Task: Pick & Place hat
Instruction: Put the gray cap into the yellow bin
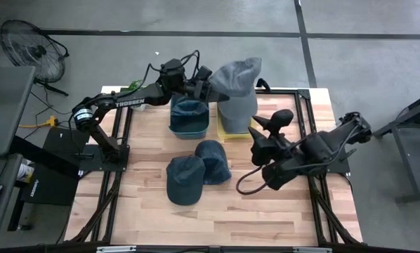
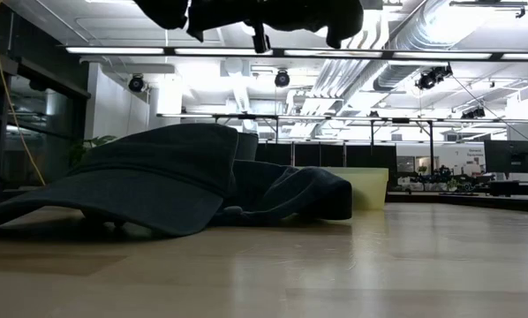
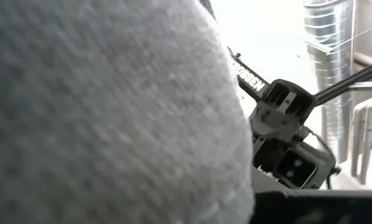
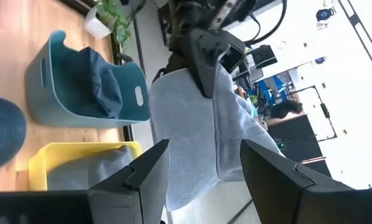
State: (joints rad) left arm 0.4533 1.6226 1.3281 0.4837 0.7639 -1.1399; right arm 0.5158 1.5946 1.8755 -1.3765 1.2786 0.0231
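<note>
- Left gripper (image 1: 211, 87) — raised over the far side of the table (image 1: 280, 211), fingers pressed together on the upper edge of a grey hat (image 1: 237, 95)
- Grey hat — hanging from that grip above the yellow bin (image 1: 232, 132); its lower part is well above the bin, and it does not touch the bin's contents
- Right gripper (image 4: 204, 168) — off the table surface just beside the yellow bin, fingers spread with nothing between them, pointing toward the hanging hat
- Blue bin (image 1: 189, 121) — just beside the yellow one, a dark blue hat (image 4: 102, 84) inside
- Two dark blue caps (image 1: 196, 171) — lying on the wooden table in the middle, touching each other
</note>
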